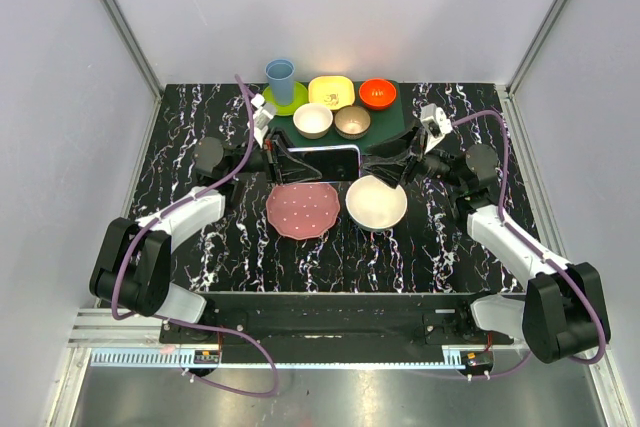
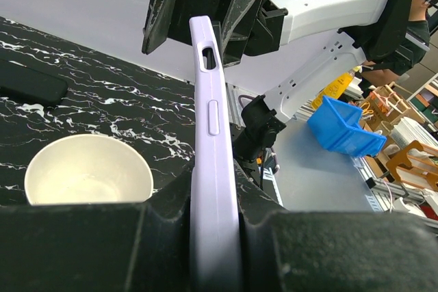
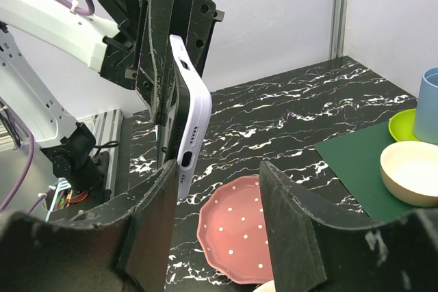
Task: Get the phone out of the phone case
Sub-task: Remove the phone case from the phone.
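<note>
The left tool reaches in from the left side of the worktop. It is pressed together on one short end of the phone case. In the left wrist view, its two black fingers sit tight against both flat sides of the lavender shell. The shell shows edge-on there, with a side button and a slot facing the camera.

The case is held off the worktop and runs lengthwise from the left tool toward the right one. From above, the phone shows as a dark glossy face inside the pale rim. It lies between the green mat behind it and the pink plate in front of it.

In the right wrist view, the free end of the shell curves away from a dark slab beside it. That slab may be the phone's edge, but the angle is too poor to be sure.

The right tool is at the case's far end with its fingers spread. The end of the shell with its port lies just beside one finger, and a wide gap separates it from the other.

A white bowl sits on the worktop just right of the pink plate, below the right tool.
</note>
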Robot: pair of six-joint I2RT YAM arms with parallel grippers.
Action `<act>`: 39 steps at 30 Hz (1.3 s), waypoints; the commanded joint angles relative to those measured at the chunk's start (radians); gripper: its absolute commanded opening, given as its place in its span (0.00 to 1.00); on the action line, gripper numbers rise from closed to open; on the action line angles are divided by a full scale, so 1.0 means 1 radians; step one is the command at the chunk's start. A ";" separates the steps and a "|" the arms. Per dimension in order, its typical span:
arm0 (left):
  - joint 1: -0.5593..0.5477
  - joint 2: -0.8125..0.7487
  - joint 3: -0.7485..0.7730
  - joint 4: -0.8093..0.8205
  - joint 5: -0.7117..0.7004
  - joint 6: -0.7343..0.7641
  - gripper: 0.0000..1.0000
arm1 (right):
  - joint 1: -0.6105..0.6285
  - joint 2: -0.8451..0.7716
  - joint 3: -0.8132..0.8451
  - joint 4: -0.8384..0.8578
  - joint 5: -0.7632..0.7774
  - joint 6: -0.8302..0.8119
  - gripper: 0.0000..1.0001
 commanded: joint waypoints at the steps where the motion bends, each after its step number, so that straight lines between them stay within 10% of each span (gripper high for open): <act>1: -0.009 -0.031 0.018 0.101 -0.030 -0.003 0.00 | 0.024 0.011 0.036 -0.024 0.063 -0.041 0.55; 18: -0.012 -0.020 0.019 0.101 -0.029 -0.003 0.00 | 0.076 0.040 0.069 -0.132 0.163 -0.124 0.50; 39: -0.015 -0.020 0.016 0.110 -0.035 -0.006 0.00 | 0.116 0.082 0.078 -0.053 -0.110 -0.036 0.59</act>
